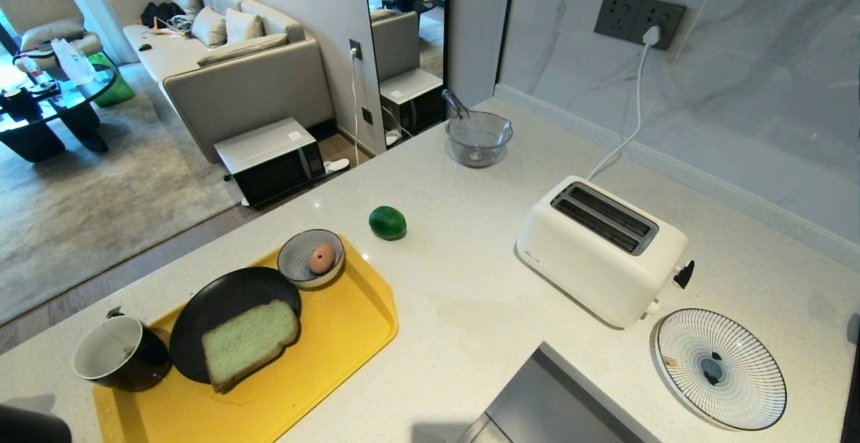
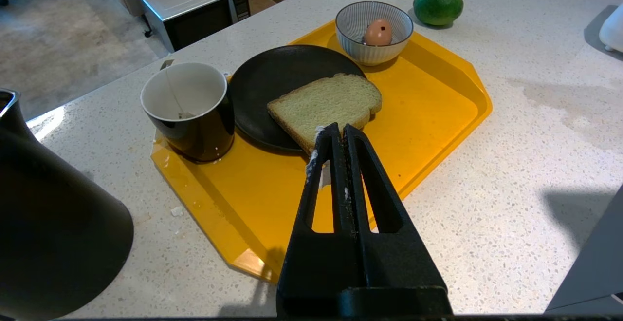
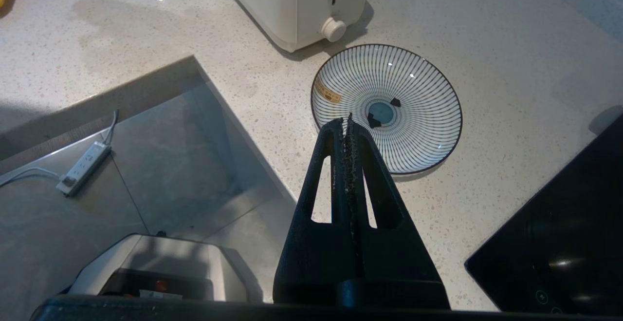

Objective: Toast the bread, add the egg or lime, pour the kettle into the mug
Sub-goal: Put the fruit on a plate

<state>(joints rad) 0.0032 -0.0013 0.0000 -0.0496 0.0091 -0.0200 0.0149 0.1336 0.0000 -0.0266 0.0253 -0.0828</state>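
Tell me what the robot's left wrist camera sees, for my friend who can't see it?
A shut black claw hovers over a yellow plastic tray holding pale green bread on a round black plate, a black mug and a brown egg in a striped bowl; a green lime lies beyond.

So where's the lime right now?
In the head view the lime lies bare on the counter, just beyond the yellow tray, left of the toaster.

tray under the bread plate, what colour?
Yellow tray, plain, no pattern. Shows best in the left wrist view.
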